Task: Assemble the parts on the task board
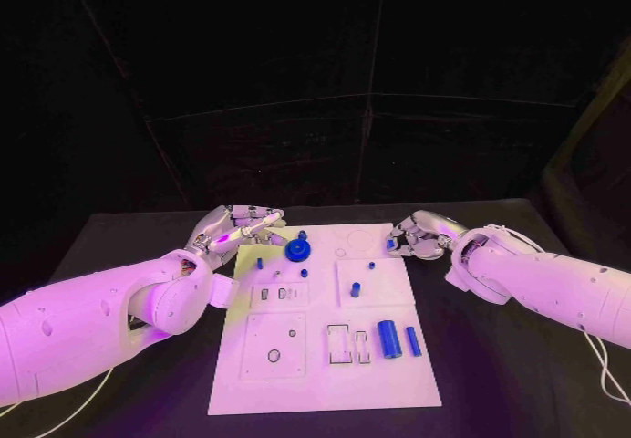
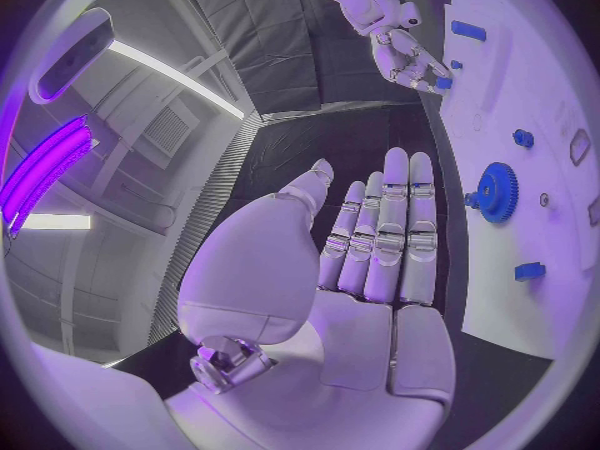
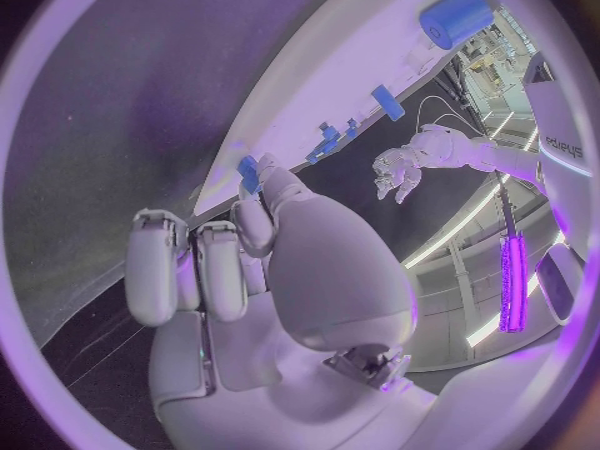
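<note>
**Task board waiting as both hands hover at its far corners**

The task board (image 1: pixel 329 365), a white plate, is lying in the middle of the head view, running from centre to lower centre on the black table (image 1: pixel 118 237). A blue gear (image 1: pixel 298 250) is sitting near its upper left, small blue pegs (image 1: pixel 355 290) are standing at mid-board, and a blue cylinder (image 1: pixel 389 338) is lying beside a slimmer blue bar (image 1: pixel 413 341) at lower right. The left hand (image 1: pixel 243 228) is hanging over the board's upper-left corner, fingers straight and apart, holding nothing. The right hand (image 1: pixel 418 235) is hovering at the upper-right edge with fingers curled in, pinching a small blue part. The risks from here, as a judgement: the left fingers are holding still well above the gear but could knock it off its seat if they come down, and a sideways brush by either hand could nudge the board or topple the standing pegs.
</note>
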`<move>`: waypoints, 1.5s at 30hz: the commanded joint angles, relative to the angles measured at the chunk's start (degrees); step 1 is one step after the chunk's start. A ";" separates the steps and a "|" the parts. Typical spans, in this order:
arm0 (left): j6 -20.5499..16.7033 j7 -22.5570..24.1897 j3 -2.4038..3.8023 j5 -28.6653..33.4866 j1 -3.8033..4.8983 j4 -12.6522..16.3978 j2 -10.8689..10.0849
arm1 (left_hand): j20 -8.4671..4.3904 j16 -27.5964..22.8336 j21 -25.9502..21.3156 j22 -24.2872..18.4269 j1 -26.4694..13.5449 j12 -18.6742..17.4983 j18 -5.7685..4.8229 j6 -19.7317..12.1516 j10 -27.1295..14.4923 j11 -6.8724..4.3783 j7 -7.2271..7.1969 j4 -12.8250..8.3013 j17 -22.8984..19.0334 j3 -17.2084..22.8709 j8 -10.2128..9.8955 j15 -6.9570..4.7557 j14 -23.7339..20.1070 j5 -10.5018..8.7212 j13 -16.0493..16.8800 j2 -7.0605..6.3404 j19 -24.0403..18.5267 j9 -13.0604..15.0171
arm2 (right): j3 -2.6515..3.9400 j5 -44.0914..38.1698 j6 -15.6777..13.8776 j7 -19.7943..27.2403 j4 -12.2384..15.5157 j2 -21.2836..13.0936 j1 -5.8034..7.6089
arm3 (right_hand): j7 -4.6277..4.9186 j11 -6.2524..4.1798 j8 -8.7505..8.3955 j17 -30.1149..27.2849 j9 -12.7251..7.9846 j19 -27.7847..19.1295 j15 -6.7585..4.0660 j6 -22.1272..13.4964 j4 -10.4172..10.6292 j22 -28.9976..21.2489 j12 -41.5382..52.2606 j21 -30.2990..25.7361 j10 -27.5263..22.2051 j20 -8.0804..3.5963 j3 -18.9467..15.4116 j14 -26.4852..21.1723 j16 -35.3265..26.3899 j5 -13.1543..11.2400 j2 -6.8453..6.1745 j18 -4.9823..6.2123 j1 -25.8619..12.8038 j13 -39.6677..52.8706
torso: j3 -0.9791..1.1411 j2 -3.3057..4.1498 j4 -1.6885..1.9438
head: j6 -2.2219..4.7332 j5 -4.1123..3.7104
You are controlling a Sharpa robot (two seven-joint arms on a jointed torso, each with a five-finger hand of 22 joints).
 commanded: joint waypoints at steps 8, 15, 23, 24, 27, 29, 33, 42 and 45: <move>0.61 0.27 0.05 -0.18 0.08 0.58 -0.44 | 0.17 -0.26 -0.18 -0.09 -0.13 -0.31 0.31 0.30 0.37 -0.15 0.21 -0.19 0.07 0.08 -0.38 0.06 -0.46 -0.01 -0.08 0.52 0.26 -0.06 | 0.07 -0.60 -6.99 -3.22 5.64 -1.66 0.12 | -0.81 -0.12 0.30 6.50 0.17 0.21 -0.44 1.14 -0.15 2.16 -0.19 0.29 0.12 -0.31 2.09 4.12 0.17 0.52 0.96 -0.30 -0.89 -0.13 | -0.18 -0.25 -0.04 | 0.22 -0.25; 0.54 0.30 0.05 -0.18 0.10 0.67 -0.47 | 0.17 -0.28 -0.19 -0.10 -0.14 -0.33 0.31 0.29 0.37 -0.14 0.20 -0.21 0.09 0.09 -0.40 0.06 -0.46 -0.01 -0.08 0.53 0.26 -0.07 | 0.22 -0.34 -7.72 -8.02 14.31 -3.14 0.44 | -0.69 -0.02 -0.13 6.30 -0.09 0.15 -0.35 0.82 0.47 2.06 -1.39 0.23 -0.41 -0.24 2.91 4.07 0.01 1.98 -0.06 -0.27 -2.99 -1.08 | -0.41 -0.61 0.04 | -0.06 -0.03; 0.36 0.52 0.05 -0.18 0.11 0.55 -0.40 | 0.18 -0.31 -0.21 -0.12 -0.08 -0.36 0.32 0.30 0.38 -0.15 0.19 -0.30 0.13 0.13 -0.42 0.06 -0.47 -0.01 -0.08 0.53 0.26 -0.07 | 0.27 -5.20 -6.22 -13.66 19.85 -0.47 0.80 | -0.63 0.03 -0.31 6.00 -0.20 0.11 -0.32 0.71 0.54 1.98 -1.86 0.18 -0.63 -0.21 3.30 4.00 -0.19 2.19 -0.57 -0.25 -3.56 -1.43 | -0.52 -0.87 0.41 | -0.99 0.82; 0.35 0.54 0.05 -0.18 0.12 0.52 -0.38 | 0.17 -0.32 -0.22 -0.13 -0.04 -0.38 0.32 0.31 0.40 -0.16 0.18 -0.36 0.15 0.16 -0.44 0.05 -0.47 -0.01 -0.08 0.53 0.26 -0.07 | 0.26 -5.35 -6.02 -14.03 19.98 -0.09 0.80 | -0.64 0.02 -0.29 6.02 -0.19 0.11 -0.31 0.77 0.55 1.99 -1.85 0.18 -0.61 -0.20 3.36 4.00 -0.18 2.20 -0.58 -0.25 -3.61 -1.41 | -0.53 -0.88 0.46 | -1.05 0.95; 0.26 0.56 0.06 -0.17 0.13 0.40 -0.31 | 0.17 -0.32 -0.22 -0.13 -0.04 -0.38 0.32 0.31 0.40 -0.16 0.18 -0.36 0.15 0.16 -0.44 0.05 -0.47 -0.01 -0.08 0.53 0.26 -0.07 | 0.24 -5.98 -5.15 -15.65 20.57 1.67 0.81 | -0.64 0.02 -0.29 6.02 -0.19 0.11 -0.31 0.78 0.55 1.99 -1.85 0.18 -0.61 -0.20 3.36 4.00 -0.18 2.20 -0.58 -0.25 -3.62 -1.41 | -0.56 -1.02 0.70 | -1.46 1.30; 0.08 0.59 0.06 0.17 0.17 0.31 -0.32 | 0.17 -0.33 -0.22 -0.13 -0.03 -0.38 0.32 0.31 0.40 -0.16 0.18 -0.37 0.16 0.16 -0.44 0.05 -0.47 -0.01 -0.08 0.53 0.26 -0.07 | 0.23 -6.55 -4.74 -16.57 20.75 3.00 0.80 | -0.68 0.00 -0.25 6.09 -0.19 0.11 -0.32 0.89 0.55 1.97 -1.86 0.17 -0.59 -0.20 3.50 4.02 -0.15 2.24 -0.59 -0.24 -3.69 -1.41 | -0.59 -1.07 0.80 | -1.77 1.47; -0.40 0.66 0.07 1.33 0.26 0.14 -0.31 | 0.17 -0.36 -0.24 -0.15 0.05 -0.41 0.32 0.33 0.44 -0.18 0.16 -0.50 0.20 0.21 -0.46 0.05 -0.47 -0.01 -0.08 0.50 0.27 -0.06 | 0.20 -8.65 -3.45 -18.21 20.51 5.41 0.77 | -0.70 -0.02 -0.24 6.19 -0.19 0.14 -0.33 0.93 0.54 2.02 -1.82 0.20 -0.55 -0.20 3.57 4.04 -0.09 2.27 -0.61 -0.25 -3.71 -1.37 | -0.66 -1.07 0.81 | -2.14 1.76; -0.91 0.73 0.08 1.99 0.42 -0.13 -0.27 | 0.17 -0.36 -0.24 -0.15 0.05 -0.41 0.32 0.33 0.44 -0.18 0.16 -0.50 0.20 0.21 -0.46 0.05 -0.47 -0.01 -0.08 0.50 0.27 -0.06 | 0.08 -14.28 -0.82 -20.77 18.64 10.21 0.36 | -0.70 -0.03 -0.28 6.08 -0.23 -0.01 -0.35 1.02 0.44 1.78 -1.99 0.08 -0.58 -0.22 3.72 4.02 -0.17 2.17 -1.23 -0.20 -4.09 -1.49 | -0.59 -1.02 0.80 | -2.65 2.20; -0.97 0.77 0.08 2.04 0.43 -0.23 -0.16 | 0.17 -0.39 -0.25 -0.17 0.12 -0.43 0.33 0.38 0.50 -0.20 0.14 -0.61 0.24 0.24 -0.46 0.04 -0.46 -0.01 -0.07 0.46 0.28 -0.05 | 0.01 -15.50 -0.60 -21.06 17.95 11.56 0.09 | -0.70 -0.02 -0.28 6.11 -0.24 -0.01 -0.35 1.06 0.48 1.76 -2.02 0.07 -0.57 -0.22 3.76 4.03 -0.16 2.21 -1.33 -0.20 -4.26 -1.50 | -0.60 -0.94 0.92 | -2.74 2.18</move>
